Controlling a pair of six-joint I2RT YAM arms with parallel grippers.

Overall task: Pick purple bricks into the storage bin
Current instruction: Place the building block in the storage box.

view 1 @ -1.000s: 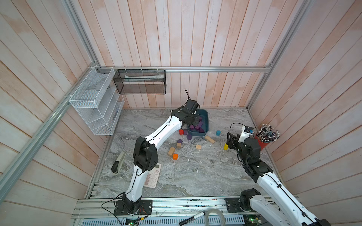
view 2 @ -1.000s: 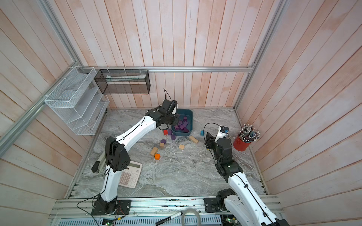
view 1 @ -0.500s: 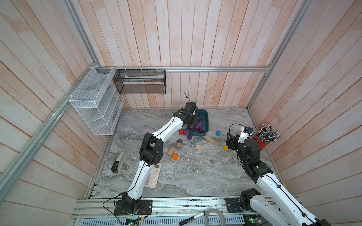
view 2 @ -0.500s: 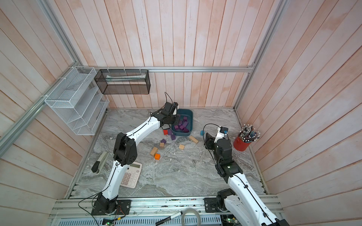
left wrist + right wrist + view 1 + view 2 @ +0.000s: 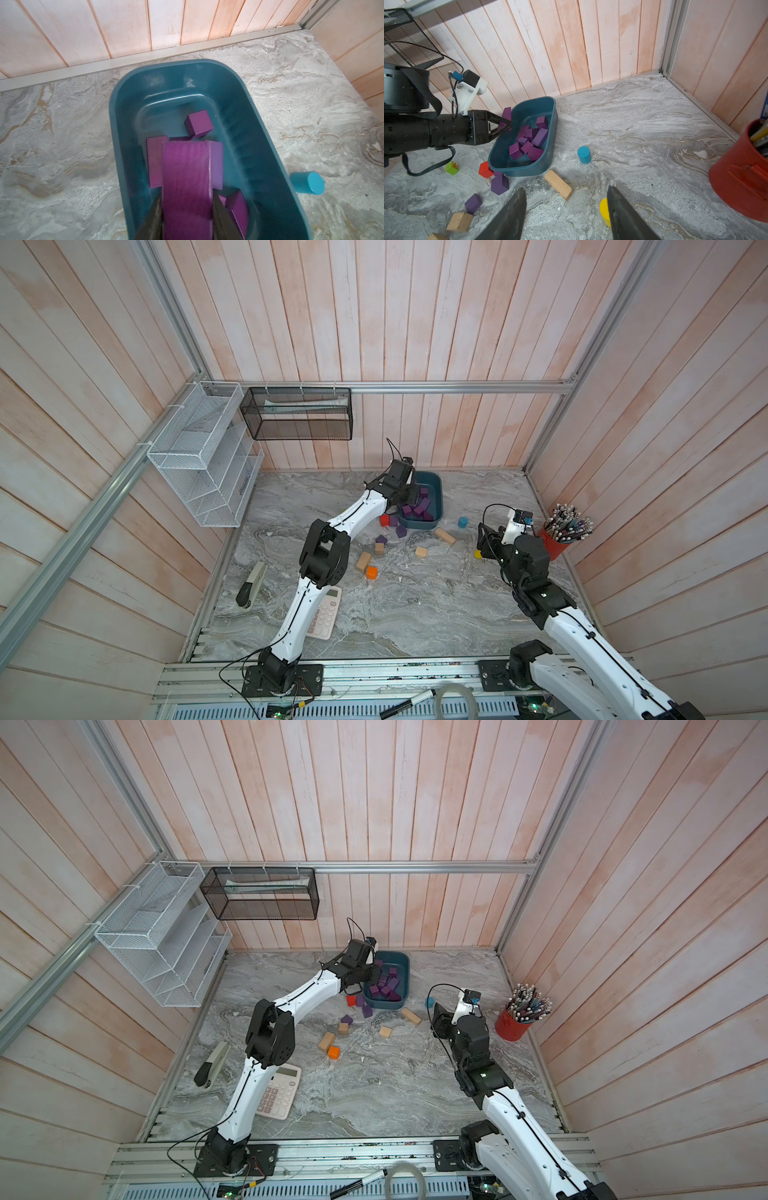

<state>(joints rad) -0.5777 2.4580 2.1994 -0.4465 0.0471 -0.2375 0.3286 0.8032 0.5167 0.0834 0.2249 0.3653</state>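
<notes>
Left arm's elbow lower; no legible writing

Soft, even light fills the pale wood-panelled enclosure in both top views, casting only faint shadows on the grey marbled tabletop [image 5: 415, 614]. Wide-angle distortion bends the wall planks outward toward the frame edges. In the left wrist view, the purple wooden bar [image 5: 187, 187] near the lens looks soft and slightly blurred; the dark teal plastic tub [image 5: 270, 166] shows mild glare.

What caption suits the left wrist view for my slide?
Left gripper holds a purple brick over the teal storage bin.
</notes>
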